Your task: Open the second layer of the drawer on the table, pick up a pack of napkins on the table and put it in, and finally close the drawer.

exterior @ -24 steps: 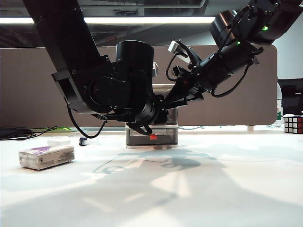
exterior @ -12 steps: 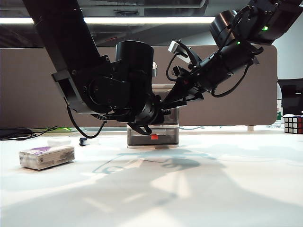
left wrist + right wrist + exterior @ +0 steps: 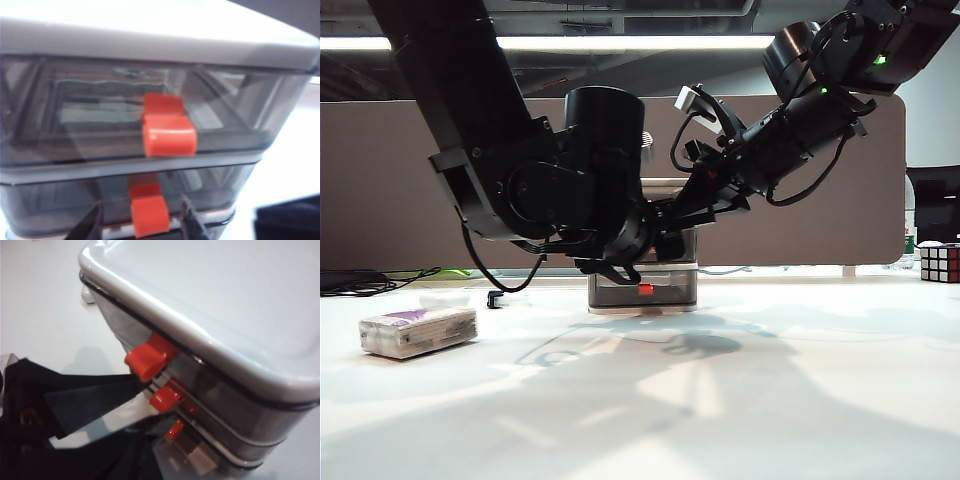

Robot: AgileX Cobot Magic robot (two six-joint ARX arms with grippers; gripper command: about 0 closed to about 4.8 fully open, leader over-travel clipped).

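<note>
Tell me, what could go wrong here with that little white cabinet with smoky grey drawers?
The left gripper stands open astride the red-orange tab of the smoky grey middle drawer; pulling now, it may slip off. The right gripper hangs at the top of the white-framed drawer unit, close to the left arm: they could bump. Unbraced, the unit may slide when pulled.

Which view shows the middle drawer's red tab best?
The left wrist view: the middle tab sits head-on between the left end effector's fingertips. The right wrist view shows it obliquely, beside the dark end effector. In the exterior view the arms hide it.
</note>
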